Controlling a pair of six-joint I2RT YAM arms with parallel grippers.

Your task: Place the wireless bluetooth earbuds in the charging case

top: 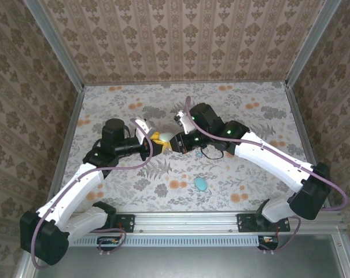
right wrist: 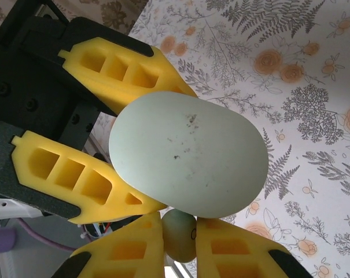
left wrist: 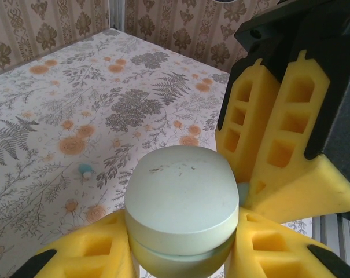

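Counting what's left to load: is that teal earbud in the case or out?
Out: the earbud lies on the table, apart from the charging case.

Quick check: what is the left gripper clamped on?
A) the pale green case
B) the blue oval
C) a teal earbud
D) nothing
A: in the left wrist view, the left gripper has its yellow fingers pressed against both sides of the pale green case.

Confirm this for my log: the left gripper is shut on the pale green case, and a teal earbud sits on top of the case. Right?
Not quite. The left gripper is shut on the pale green case, but the teal earbud lies on the table, apart from the case. The left wrist view shows this.
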